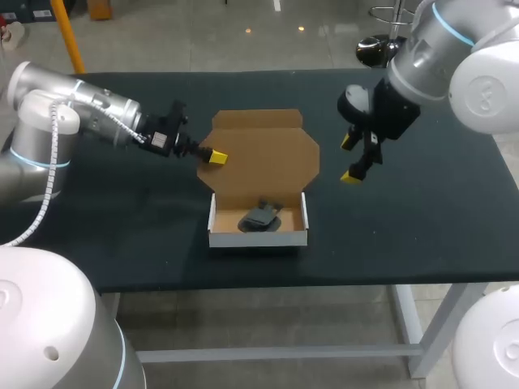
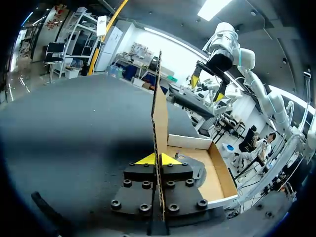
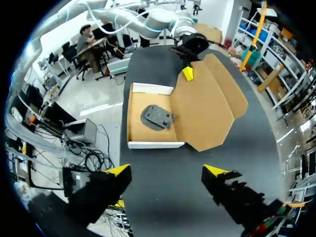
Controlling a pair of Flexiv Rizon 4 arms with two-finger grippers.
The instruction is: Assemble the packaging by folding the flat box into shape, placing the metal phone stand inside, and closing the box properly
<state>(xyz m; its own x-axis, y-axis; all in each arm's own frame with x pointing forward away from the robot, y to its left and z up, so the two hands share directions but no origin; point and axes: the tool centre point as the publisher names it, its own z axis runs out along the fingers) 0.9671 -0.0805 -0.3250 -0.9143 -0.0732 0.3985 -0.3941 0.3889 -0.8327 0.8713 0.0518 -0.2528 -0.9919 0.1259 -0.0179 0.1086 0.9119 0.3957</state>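
- The dark tabletop (image 1: 422, 235) is carrying the work, with the box (image 1: 258, 237) sitting near its middle.
- The box is standing already folded into a shallow white-walled tray. It is probably going to feel light and slide easily if pushed from one side only.
- The lid (image 1: 263, 154) is rising from the tray's far wall, brown and open, with flaps at its far edge. Being thin cardboard, it is likely to bend or crease, so holding it near an edge and swinging it about the hinge looks safest.
- The left end effector (image 1: 217, 157) is pinching the lid's left edge, both yellow tips pressing the card from either side, as the left wrist view (image 2: 158, 159) is showing.
- The right end effector (image 1: 350, 159) is hanging to the right of the box, fingers spread wide and holding nothing.
- The phone stand (image 1: 259, 217) is lying inside the tray, dark grey and folded flat. Being metal, it is probably stiff and heavy enough to steady the box.
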